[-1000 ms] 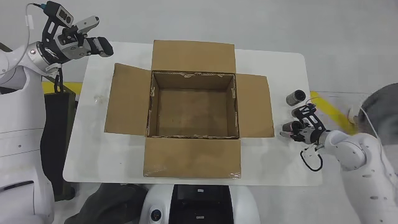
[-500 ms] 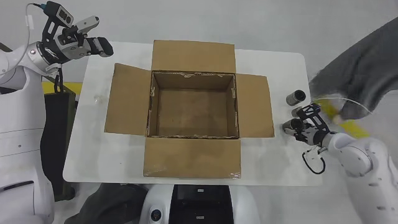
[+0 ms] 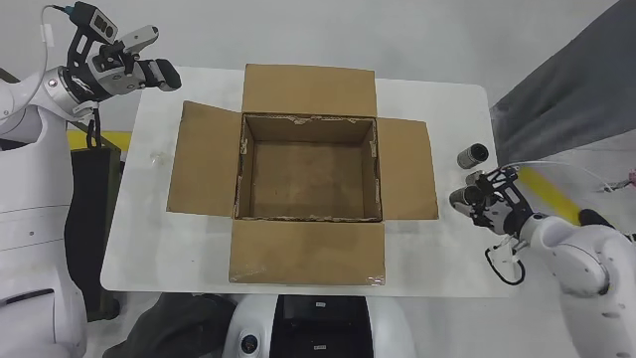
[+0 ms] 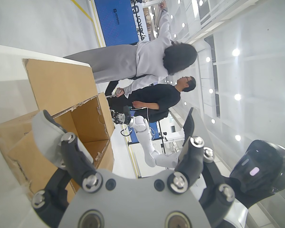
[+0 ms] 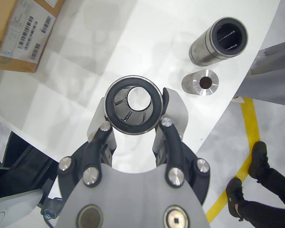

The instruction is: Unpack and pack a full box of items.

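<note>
My right gripper (image 5: 134,106) is pinching a short metal tube (image 5: 133,79) by its sides, and the tube's open end faces the wrist camera. It hangs over the right end of the white table (image 3: 149,239), a little apart from the right flap of the cardboard box (image 3: 307,251). The box stands open in the middle of the table, all four flaps folded out, and I see nothing inside it.

Two more pieces lie on the table just beside my grip: a longer tube (image 5: 217,42) and a small solid sleeve (image 5: 199,85). They are close together, but I cannot tell if they touch.

My left gripper (image 4: 116,123) has its fingers spread and holds nothing, and it is off the far left corner of the table.

I judge that packing is starting. To do it well, I should lift the tube above the flap, carry it over the opening and lower it near a corner. I would release it only close to the bottom, because a round piece can roll.
</note>
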